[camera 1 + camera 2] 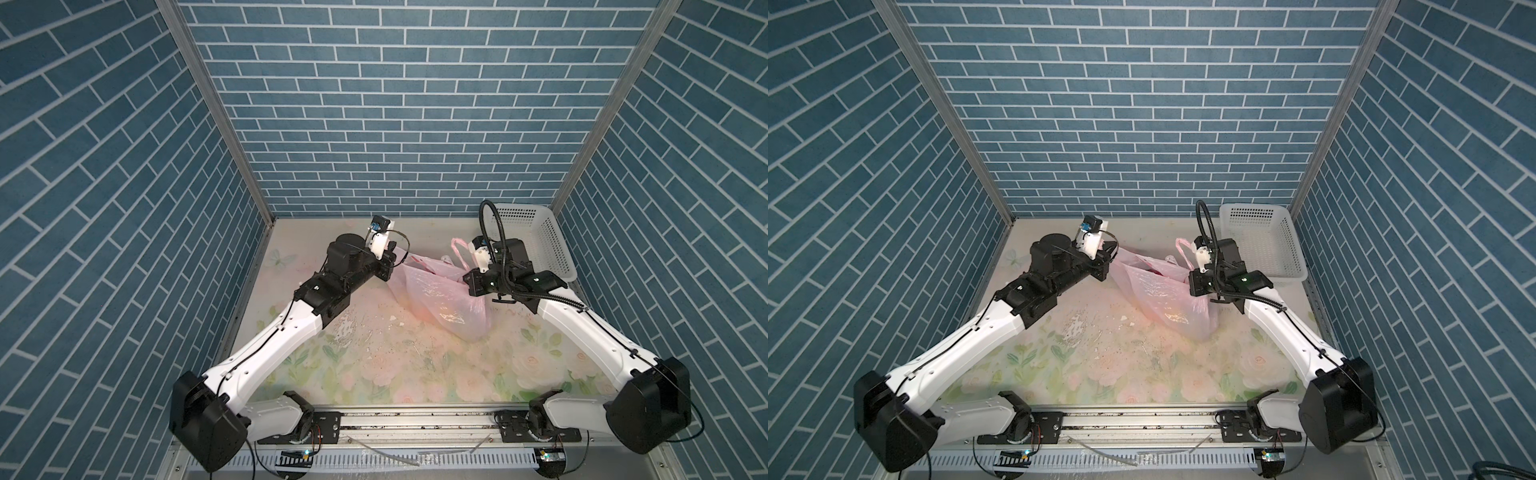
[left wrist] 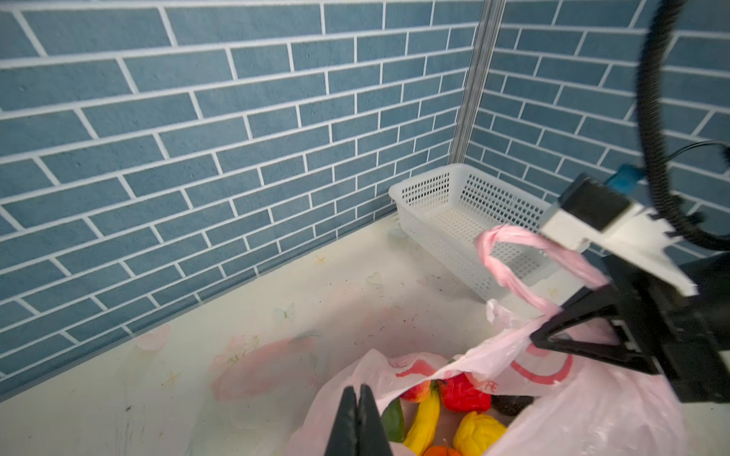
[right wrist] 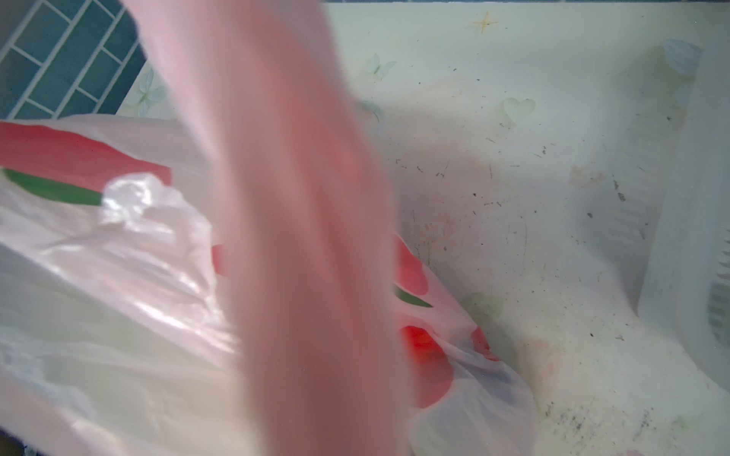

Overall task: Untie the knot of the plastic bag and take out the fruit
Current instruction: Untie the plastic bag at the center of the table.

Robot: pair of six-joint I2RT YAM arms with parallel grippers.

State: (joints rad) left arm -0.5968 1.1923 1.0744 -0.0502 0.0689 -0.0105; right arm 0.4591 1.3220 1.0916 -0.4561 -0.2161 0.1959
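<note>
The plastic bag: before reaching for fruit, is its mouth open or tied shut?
Open: in the left wrist view the mouth of the plastic bag gapes, with the fruit bare inside.

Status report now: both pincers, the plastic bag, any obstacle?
Left pincer shut on plastic bag rim. Right pincer shut on it near the handle loop. Mouth held open, fruit inside. Nothing in the way; white basket stands apart.

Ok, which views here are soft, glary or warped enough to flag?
Right wrist view: a strip of the plastic bag fills the middle as a wide out-of-focus pink band, with white glare on the film beside it. Left wrist view: the fruit reads clearly, slightly soft. Both top views: wide-angle, so the brick walls splay outward; glare patches on the table.
</note>
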